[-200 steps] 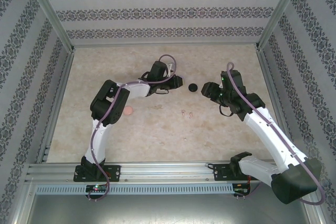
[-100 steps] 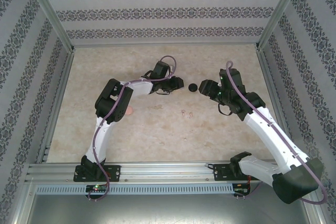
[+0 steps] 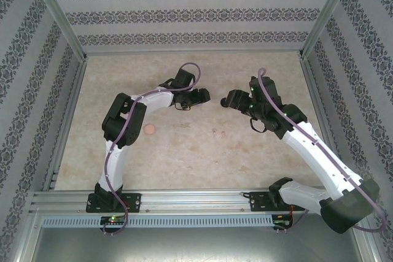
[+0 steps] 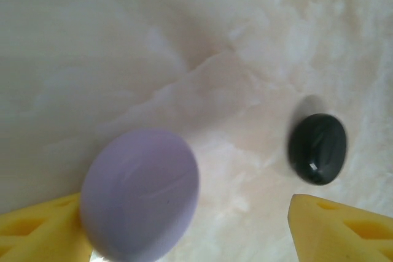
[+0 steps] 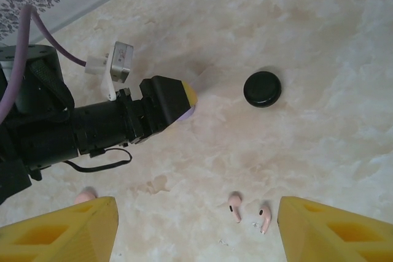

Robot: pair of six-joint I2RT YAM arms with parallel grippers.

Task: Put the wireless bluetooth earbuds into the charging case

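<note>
Two pale pink earbuds (image 5: 235,207) (image 5: 264,219) lie side by side on the marbled table, low between the yellow fingers of my open right gripper (image 5: 196,216), which hovers above them. A closed purple charging case (image 4: 140,194) rests against the left finger (image 4: 43,231) of my left gripper (image 4: 189,222). Its jaws stand wide and the other finger (image 4: 344,228) is well clear of the case. A closed black case (image 4: 317,148) (image 5: 262,88) sits just beyond. In the top view the two grippers (image 3: 198,98) (image 3: 228,99) face each other at mid-table.
A pink round case (image 3: 149,129) (image 5: 85,197) lies left of the earbuds (image 3: 218,132), near the left arm's elbow. The left arm's black wrist (image 5: 123,121) stretches across the right wrist view. Patterned walls and metal rails (image 3: 73,115) bound the table.
My left gripper has opened and let go of the purple case, which now rests on the table. Both grippers have drifted slightly to the left; the right one has opened wider.
</note>
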